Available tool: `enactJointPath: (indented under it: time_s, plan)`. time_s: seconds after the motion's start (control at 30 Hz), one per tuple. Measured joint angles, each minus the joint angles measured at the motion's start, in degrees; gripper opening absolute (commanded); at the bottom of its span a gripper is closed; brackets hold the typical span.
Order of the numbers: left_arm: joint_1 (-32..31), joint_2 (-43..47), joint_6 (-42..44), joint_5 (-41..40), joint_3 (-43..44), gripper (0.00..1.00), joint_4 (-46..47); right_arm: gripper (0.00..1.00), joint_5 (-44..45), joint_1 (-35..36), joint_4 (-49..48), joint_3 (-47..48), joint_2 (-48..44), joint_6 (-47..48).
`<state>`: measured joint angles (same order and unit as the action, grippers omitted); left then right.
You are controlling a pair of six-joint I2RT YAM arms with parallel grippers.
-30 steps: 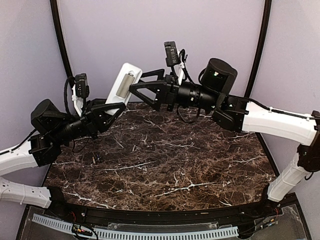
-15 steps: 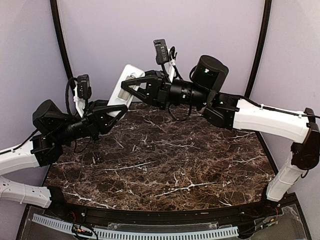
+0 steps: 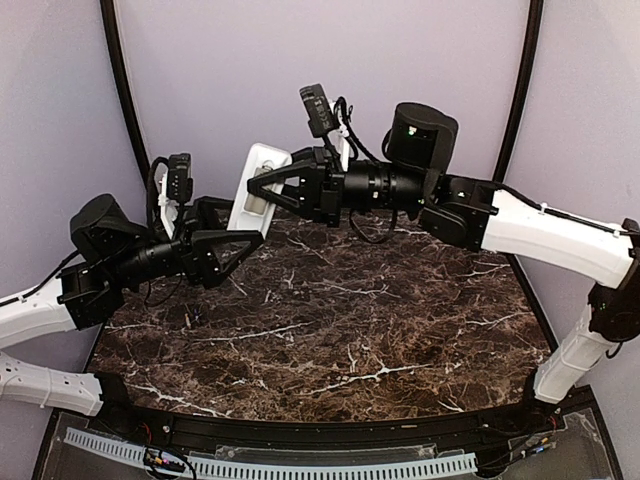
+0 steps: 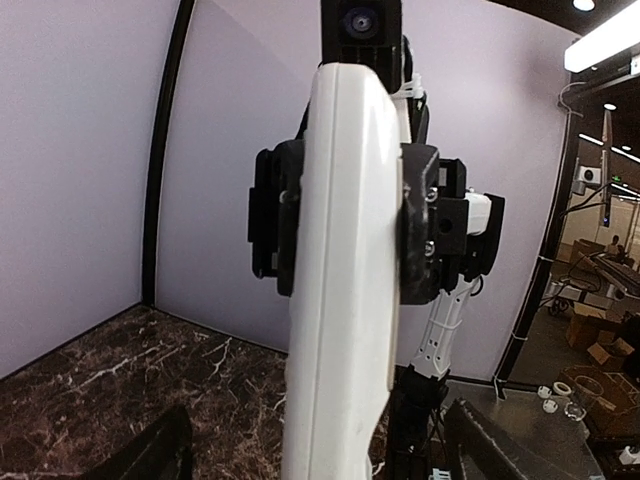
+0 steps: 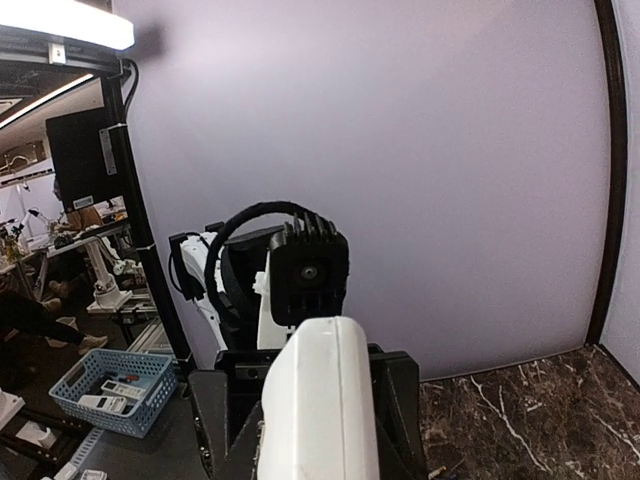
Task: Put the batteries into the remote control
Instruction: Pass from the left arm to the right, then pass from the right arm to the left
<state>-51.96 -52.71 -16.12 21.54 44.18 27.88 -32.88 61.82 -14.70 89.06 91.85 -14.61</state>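
The remote control [image 3: 266, 162] is held up above the table [image 3: 350, 330], tilted, with its upper end leaning toward the right arm. It is clamped across its thickness between the fingers of the right gripper [image 3: 255, 187]. In the left wrist view those black fingers [image 4: 420, 225] are seen pressed against the front and back faces of the white body. The left gripper [image 3: 245, 222] is set just below the right gripper, at the remote's lower end. Its fingers are spread wide on either side of the handset and nothing is gripped by them.
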Motion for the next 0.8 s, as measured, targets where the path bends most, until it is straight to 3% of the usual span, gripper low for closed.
enactJointPath:
  time_s: [0.13,0.33,0.53,0.7,0.8]
  plan:
    - [0.0,0.3,4.3,1.1,2.6,0.93,-9.6,0.00,1.2,-0.1,10.9,2.0,-2.2,5.1]
    - [0.0,0.2,9.2,3.3,5.1,0.85,-20.7,0.00,0.5,-0.2,25.4,10.0,-2.5,9.7]
    - [0.0,-0.2,10.7,4.1,5.2,0.67,-22.9,0.00,0.6,-0.4,32.6,13.0,-1.4,9.8]
    - [0.0,-1.2,10.1,5.0,5.2,0.57,-22.4,0.00,0.4,-0.4,34.8,13.0,0.6,9.5]
    - [0.0,-2.9,8.7,6.0,5.3,0.45,-21.4,0.00,0.2,-0.4,35.1,13.0,1.3,9.4]
